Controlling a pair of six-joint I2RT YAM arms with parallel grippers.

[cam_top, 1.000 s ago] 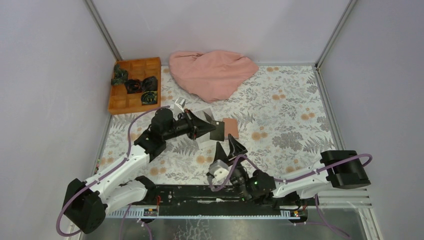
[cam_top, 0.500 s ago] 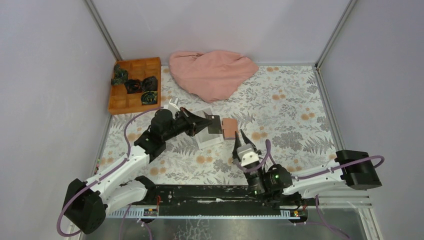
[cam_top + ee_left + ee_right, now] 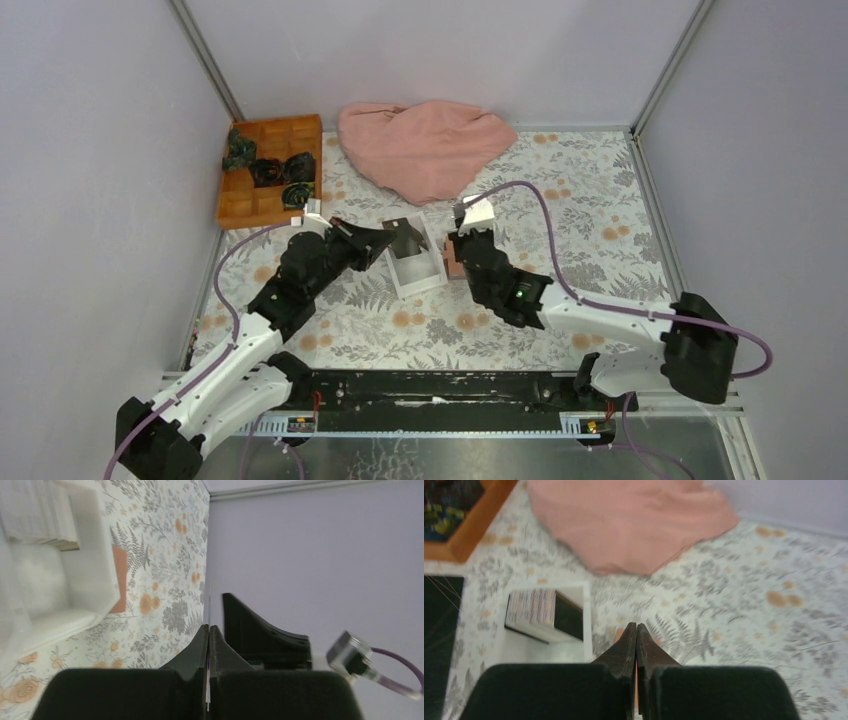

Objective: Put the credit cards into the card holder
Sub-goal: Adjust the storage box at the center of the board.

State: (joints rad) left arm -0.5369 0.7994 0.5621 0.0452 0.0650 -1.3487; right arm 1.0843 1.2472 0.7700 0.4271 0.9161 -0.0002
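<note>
My left gripper (image 3: 392, 240) is shut on a dark credit card (image 3: 408, 240), held on edge above the white tray (image 3: 412, 286). In the left wrist view the credit card (image 3: 210, 605) shows only as a thin line sticking out past the left gripper (image 3: 210, 628). The reddish-brown card holder (image 3: 451, 264) lies just right of the tray. My right gripper (image 3: 456, 250) is well above it. In the right wrist view the right gripper (image 3: 636, 626) is shut, with the card holder (image 3: 619, 633) on the table beyond the jaws. A stack of cards (image 3: 530, 607) stands in the tray (image 3: 586, 610).
An orange wooden compartment box (image 3: 265, 170) with dark items sits at the back left. A crumpled pink cloth (image 3: 425, 145) lies at the back centre, just beyond the tray. Metal rails and grey walls bound the floral tabletop.
The right arm swung from the near edge out to the card holder and its jaws closed in the air above it. The left gripper drew back a little to the left with its card.
</note>
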